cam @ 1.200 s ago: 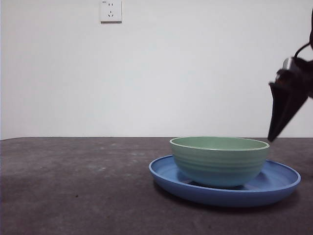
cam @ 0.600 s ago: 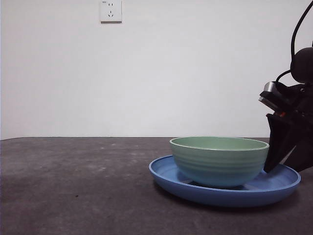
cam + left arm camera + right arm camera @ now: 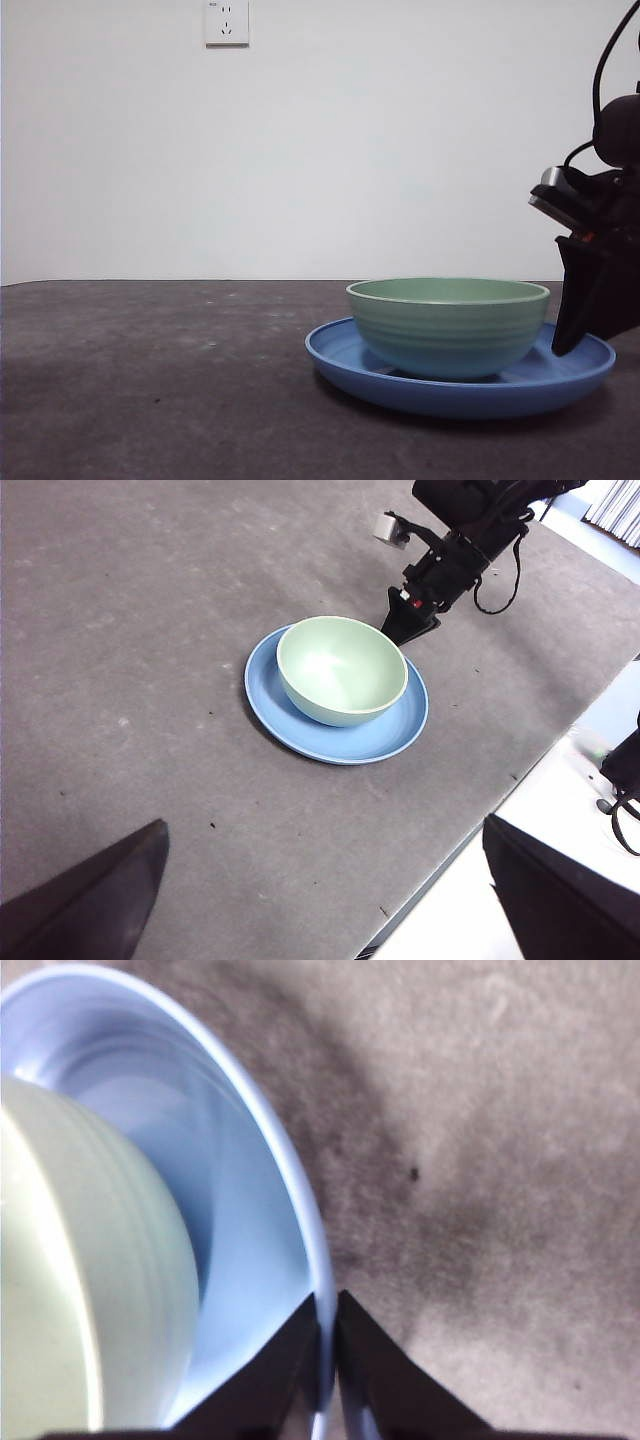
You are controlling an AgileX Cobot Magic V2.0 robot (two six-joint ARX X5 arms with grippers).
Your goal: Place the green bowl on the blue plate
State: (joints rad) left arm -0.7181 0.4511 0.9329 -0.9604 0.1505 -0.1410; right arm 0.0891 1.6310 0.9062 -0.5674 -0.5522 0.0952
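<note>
The green bowl (image 3: pixel 448 327) sits upright inside the blue plate (image 3: pixel 560 385) on the tabletop (image 3: pixel 150 380), so the placing itself looks done. Over the last second the right gripper (image 3: pixel 327 1345) has come down from above the bowl's rim to the plate's edge beside the bowl. In the right wrist view its jaws are nearly closed with the plate's rim between the tips; whether they truly pinch it is hard to tell. That suggests the plate, not the bowl, is being handled now. The left gripper (image 3: pixel 320 900) waits high above, jaws wide apart.
</note>
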